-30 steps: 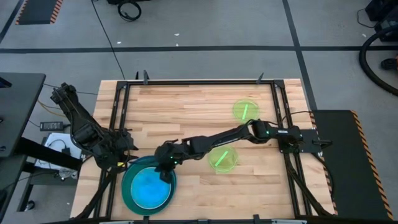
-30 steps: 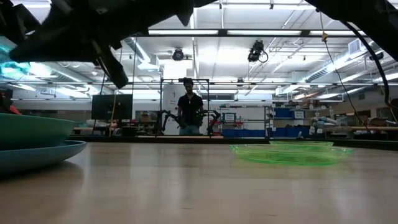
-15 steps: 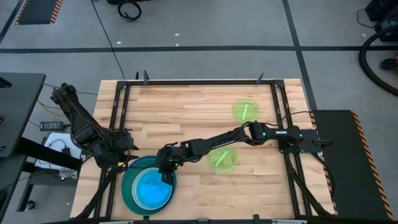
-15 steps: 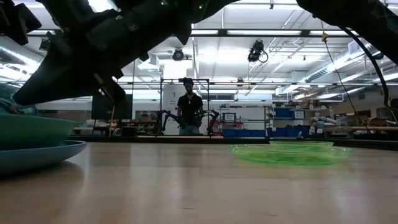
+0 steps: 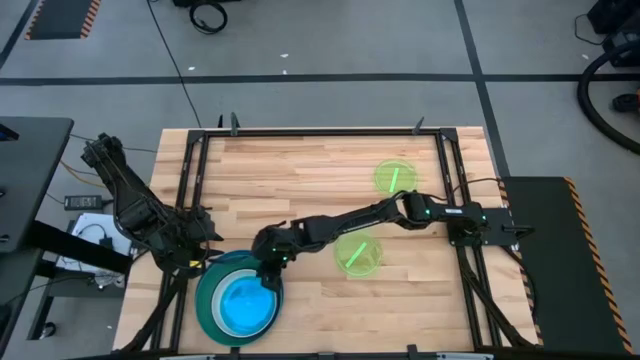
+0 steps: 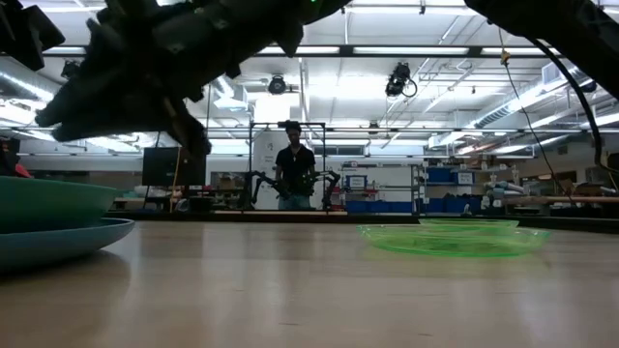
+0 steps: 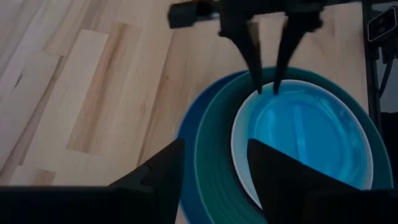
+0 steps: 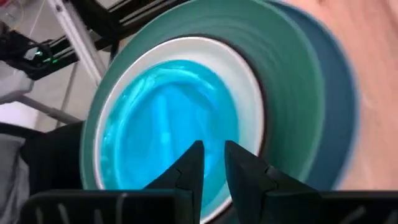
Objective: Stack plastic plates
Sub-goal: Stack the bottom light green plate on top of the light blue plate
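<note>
A stack of plastic plates sits at the table's near-left corner: a blue plate (image 5: 281,290) at the bottom, a teal plate (image 5: 206,300) on it, then a white plate (image 7: 239,149), and a translucent cyan plate (image 5: 240,303) on top. A black plate shows under the white one. Two lime green plates lie flat on the table, one (image 5: 358,256) near the middle and one (image 5: 394,178) farther back. My right gripper (image 5: 268,277) hovers open over the stack's far-right rim, with its fingertips (image 7: 260,87) just above the white rim. My left gripper (image 7: 216,143) waits open beside the stack's left side.
A black metal frame (image 5: 190,200) runs along the table's edges, close to the stack on the left. Bare wood stretches over the far-left part of the table (image 5: 270,180). A person (image 6: 295,174) stands in the room far behind the table.
The cyan plate, held tilted above the stack a second ago, has gone down and now lies flat on top of it. My right gripper dipped toward the stack with the plate, let it go, and has since risen a little above the plates.
</note>
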Robot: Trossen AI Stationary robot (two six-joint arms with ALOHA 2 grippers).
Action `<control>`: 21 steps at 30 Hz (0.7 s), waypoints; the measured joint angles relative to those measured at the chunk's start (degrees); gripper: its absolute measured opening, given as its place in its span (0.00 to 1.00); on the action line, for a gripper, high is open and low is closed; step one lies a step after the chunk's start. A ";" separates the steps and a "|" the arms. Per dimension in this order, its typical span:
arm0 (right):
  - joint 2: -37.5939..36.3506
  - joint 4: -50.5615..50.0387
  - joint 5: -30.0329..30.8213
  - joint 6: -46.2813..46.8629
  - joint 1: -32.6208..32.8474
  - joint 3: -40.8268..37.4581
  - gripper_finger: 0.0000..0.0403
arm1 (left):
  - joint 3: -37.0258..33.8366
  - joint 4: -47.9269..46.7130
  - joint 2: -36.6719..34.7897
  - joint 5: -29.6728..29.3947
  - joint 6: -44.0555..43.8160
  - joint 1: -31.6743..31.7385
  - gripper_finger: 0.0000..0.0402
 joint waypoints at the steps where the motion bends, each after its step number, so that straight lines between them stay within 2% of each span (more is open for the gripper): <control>1: -0.30 -0.93 0.08 -0.02 -0.27 0.02 0.18 | 0.00 0.00 0.01 0.00 0.00 0.00 0.45; 7: -3.01 -14.30 0.41 -2.79 -1.04 -0.11 0.18 | 0.00 0.00 -0.01 0.00 -0.33 -0.02 0.45; 13: -5.50 -32.02 9.88 -11.16 -0.47 -0.11 0.18 | 0.00 -0.24 -0.01 -0.02 0.07 -0.02 0.45; 21: -6.74 -50.83 14.53 -20.57 -0.73 -0.15 0.18 | 0.00 -0.24 -0.01 -0.02 0.11 -0.02 0.45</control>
